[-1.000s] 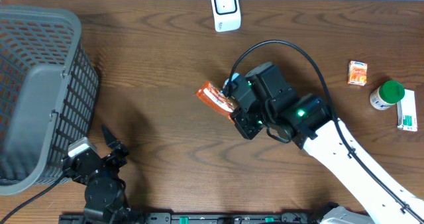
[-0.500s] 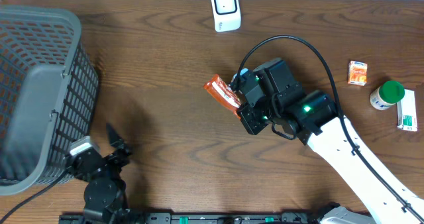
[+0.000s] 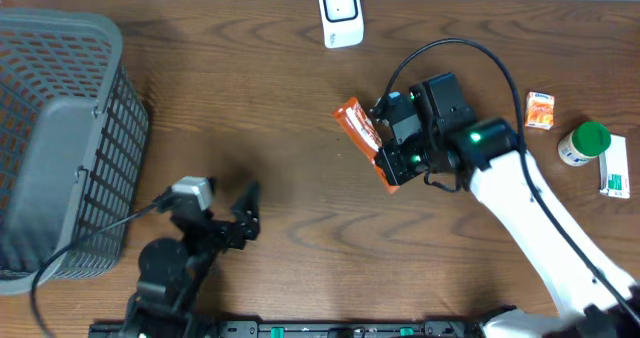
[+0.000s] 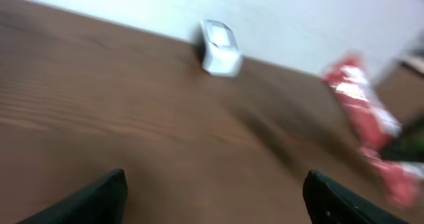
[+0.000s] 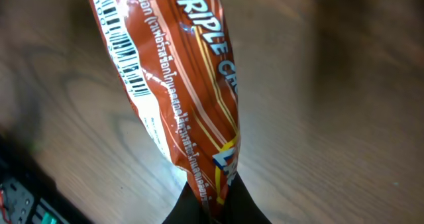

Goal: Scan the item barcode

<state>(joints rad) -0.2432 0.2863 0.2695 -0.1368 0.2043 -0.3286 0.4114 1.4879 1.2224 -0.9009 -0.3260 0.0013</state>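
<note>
Orange-red snack packet (image 5: 179, 98), barcode (image 5: 122, 48) along one edge, is pinched near its middle by right claw (image 5: 211, 201); left claw (image 4: 215, 194) gapes wide, empty.

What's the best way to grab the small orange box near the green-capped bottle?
Pinch the box across its long sides, coming straight down: it lies flat on the table with bare wood either side.
</note>
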